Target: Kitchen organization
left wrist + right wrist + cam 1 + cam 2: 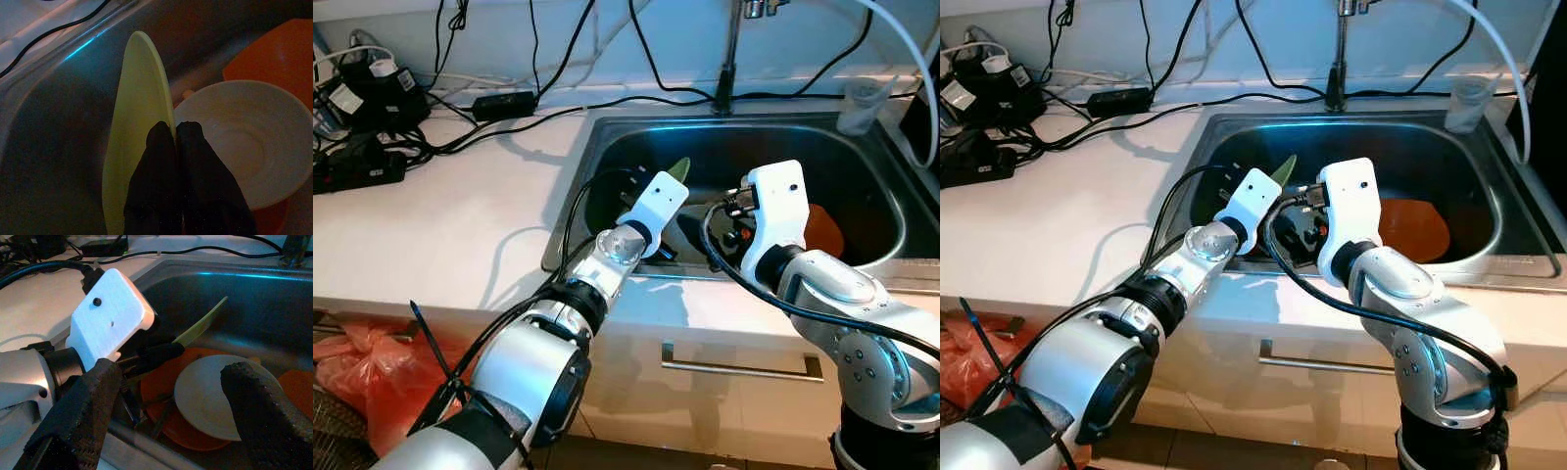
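From the left eye view, both arms reach over the front rim of the steel sink (607, 132). A tip of the yellow-green plate (678, 168) pokes up behind the left arm's white wrist housing, and an orange plate (824, 230) lies on the sink floor to the right. Black cables and a power strip (357, 171) lie on the white counter (450, 235); a clear cup (864, 103) stands by the tap. No writing can be read.

The right eye view shows the same, with more of the orange plate uncovered.

The left wrist view shows the left gripper (175, 134) pinched onto the yellow-green plate's rim. The plate stands on edge, its long axis running away from the fingers toward the sink's far wall. Just beside it a white bowl (249, 142) rests on orange ware.

The right wrist view shows the right gripper (176, 396) spread wide, holding nothing, above the white bowl, with the tilted plate's edge pointing up toward the back of the sink.
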Controlling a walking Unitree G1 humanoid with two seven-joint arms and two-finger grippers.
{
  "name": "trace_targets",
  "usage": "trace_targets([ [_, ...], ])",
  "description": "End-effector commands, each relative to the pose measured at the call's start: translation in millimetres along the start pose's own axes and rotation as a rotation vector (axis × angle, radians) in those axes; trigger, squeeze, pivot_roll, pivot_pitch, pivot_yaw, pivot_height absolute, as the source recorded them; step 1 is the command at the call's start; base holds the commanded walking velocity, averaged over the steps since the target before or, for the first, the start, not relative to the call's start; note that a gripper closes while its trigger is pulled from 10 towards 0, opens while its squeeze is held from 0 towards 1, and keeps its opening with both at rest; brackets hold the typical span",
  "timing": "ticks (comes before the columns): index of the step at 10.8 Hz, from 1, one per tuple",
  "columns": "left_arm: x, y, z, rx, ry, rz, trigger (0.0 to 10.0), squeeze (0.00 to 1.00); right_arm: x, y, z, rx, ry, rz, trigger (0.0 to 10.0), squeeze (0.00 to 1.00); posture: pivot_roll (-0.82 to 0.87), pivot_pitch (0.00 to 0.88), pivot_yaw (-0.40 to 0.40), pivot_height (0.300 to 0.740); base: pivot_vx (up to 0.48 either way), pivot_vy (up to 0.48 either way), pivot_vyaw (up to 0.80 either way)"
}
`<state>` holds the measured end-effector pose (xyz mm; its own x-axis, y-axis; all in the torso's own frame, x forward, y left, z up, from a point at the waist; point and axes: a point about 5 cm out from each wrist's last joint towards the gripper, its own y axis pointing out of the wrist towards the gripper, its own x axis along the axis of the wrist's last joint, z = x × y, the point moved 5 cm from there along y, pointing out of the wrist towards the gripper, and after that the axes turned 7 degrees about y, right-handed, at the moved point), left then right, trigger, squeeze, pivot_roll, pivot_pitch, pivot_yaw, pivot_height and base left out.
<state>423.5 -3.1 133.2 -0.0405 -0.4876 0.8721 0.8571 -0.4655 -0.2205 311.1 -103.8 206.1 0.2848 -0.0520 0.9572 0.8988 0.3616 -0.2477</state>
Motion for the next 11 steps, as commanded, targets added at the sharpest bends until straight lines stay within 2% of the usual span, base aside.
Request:
trace_targets([
  [1, -6.9, -1.0, 7.0, 0.006, -0.006, 0.040, 10.0, 0.00, 0.4, -2.1, 3.5, 0.006, 0.000, -0.004, 10.0, 0.00, -0.40, 0.000, 0.123, 0.740, 0.000, 0.000, 0.00],
  [2, -7.1, -1.1, 9.9, 0.018, -0.004, 0.044, 10.0, 0.95, -0.2, -1.7, 3.6, 0.006, 0.002, -0.002, 10.0, 0.00, -0.40, 0.000, 0.124, 0.740, 0.000, 0.000, 0.00],
  [3, -8.1, -1.3, 11.2, 0.024, -0.015, 0.049, 10.0, 1.00, -0.2, -1.7, 3.8, 0.006, 0.002, -0.002, 10.0, 0.00, -0.40, 0.000, 0.124, 0.740, 0.000, 0.000, 0.00],
  [11, -14.2, -2.7, 16.6, 0.036, -0.039, 0.079, 10.0, 1.00, -0.2, -0.4, 1.4, -0.002, 0.003, -0.006, 10.0, 0.00, -0.39, 0.000, 0.128, 0.740, 0.000, 0.000, 0.00],
])
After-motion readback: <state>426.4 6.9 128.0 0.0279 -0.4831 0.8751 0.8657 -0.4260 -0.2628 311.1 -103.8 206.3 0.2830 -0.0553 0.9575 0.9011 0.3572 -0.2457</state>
